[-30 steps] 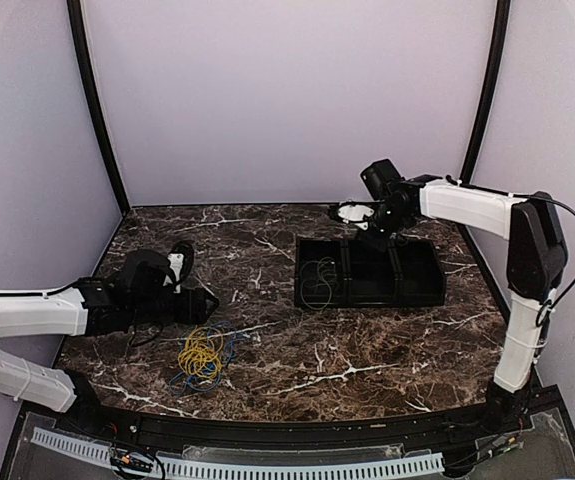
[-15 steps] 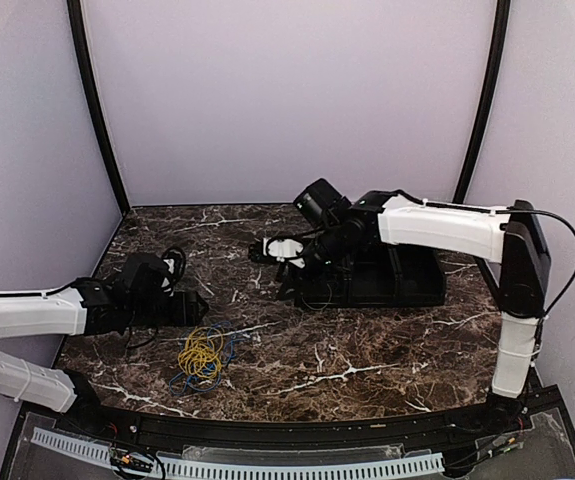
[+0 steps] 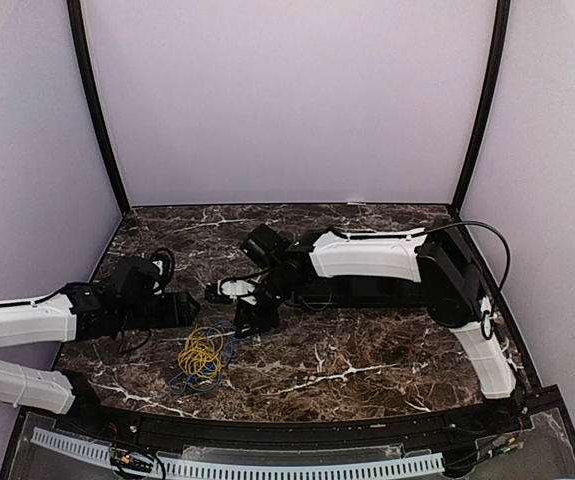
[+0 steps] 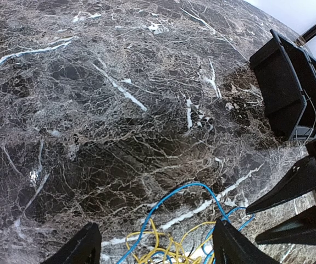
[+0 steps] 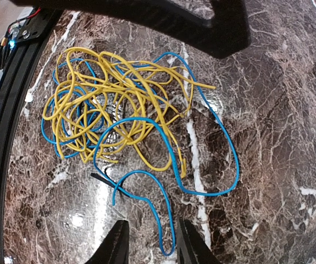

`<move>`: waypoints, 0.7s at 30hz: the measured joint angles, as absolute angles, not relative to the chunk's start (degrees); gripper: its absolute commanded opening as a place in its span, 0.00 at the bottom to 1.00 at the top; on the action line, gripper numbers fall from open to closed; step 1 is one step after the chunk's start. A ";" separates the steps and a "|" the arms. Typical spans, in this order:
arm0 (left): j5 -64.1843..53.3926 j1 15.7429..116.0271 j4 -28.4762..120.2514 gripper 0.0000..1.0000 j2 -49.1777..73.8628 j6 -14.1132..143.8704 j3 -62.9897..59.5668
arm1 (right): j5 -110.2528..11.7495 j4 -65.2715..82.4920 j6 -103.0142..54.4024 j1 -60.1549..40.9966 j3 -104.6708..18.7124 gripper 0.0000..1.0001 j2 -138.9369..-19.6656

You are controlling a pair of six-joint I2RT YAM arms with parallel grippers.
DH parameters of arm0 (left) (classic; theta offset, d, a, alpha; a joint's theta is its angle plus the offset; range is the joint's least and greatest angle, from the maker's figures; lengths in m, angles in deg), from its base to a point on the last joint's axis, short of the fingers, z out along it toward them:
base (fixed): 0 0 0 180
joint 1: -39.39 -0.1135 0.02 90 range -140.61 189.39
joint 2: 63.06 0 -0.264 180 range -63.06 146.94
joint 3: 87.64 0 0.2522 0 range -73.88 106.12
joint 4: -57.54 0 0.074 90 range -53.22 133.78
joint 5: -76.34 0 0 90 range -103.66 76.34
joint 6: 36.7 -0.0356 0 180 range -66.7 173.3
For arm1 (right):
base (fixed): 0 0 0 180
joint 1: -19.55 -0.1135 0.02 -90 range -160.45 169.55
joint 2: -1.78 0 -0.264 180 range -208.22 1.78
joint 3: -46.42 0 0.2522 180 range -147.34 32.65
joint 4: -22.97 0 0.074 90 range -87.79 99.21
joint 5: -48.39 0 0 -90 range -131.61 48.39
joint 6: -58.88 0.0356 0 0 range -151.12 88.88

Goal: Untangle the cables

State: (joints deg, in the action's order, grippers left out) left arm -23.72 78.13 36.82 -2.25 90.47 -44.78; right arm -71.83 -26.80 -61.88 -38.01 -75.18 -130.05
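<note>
**Presently: blue tail runs toward the right jaws**

The cables [image 3: 204, 357] lie in one tangle on the table [image 3: 367, 350], nearest the arm bases. The tangle's long axis runs from near-left to far-right. The yellow cable [image 5: 92, 88] forms the dense knot at the near-left end. The blue cable [image 5: 175, 168] threads through that knot and leaves it at the far-right end in open loops.

Just beyond the tangle, both grippers hang over its far edge.

- The left gripper [image 4: 158, 225] stands at the far-left side of the tangle. Its jaws are spread wide and hold nothing. Only the far rim of the tangle shows between its fingers.
- The right gripper [image 5: 153, 223] stands at the far-right end of the tangle. Its jaws are parted and grip nothing. In the right wrist view the last blue loop runs into the gap between its fingers. Whether the fingers touch the loop cannot be told.

Judgement: the right gripper is the nearer one to a free strand. The blue tail lies in line with its jaws, so a grasp there and a pull along the axis, away from the knot, looks like the next step. The left gripper is better placed to pin the yellow knot.

The tray [image 4: 281, 82] lies farthest, well beyond the tangle to the far right.
</note>
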 measured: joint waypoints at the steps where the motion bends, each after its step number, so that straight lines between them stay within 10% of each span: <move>1: -23.72 78.13 36.80 0.71 -2.49 90.44 -44.80 | -71.83 -26.63 -61.23 -38.10 -75.88 0.24 -130.73; 8: -23.20 78.13 38.07 0.72 -8.13 89.64 -47.12 | -71.06 -26.80 -59.52 -38.17 -76.33 0.37 -131.62; 15: -22.74 78.13 39.14 0.70 -9.72 88.87 -47.88 | -70.98 -28.31 -59.17 -38.17 -76.62 0.00 -132.04; 21: -17.54 78.17 41.76 0.68 -9.81 85.24 -47.88 | -70.47 -29.69 -58.80 -38.14 -77.56 0.00 -132.74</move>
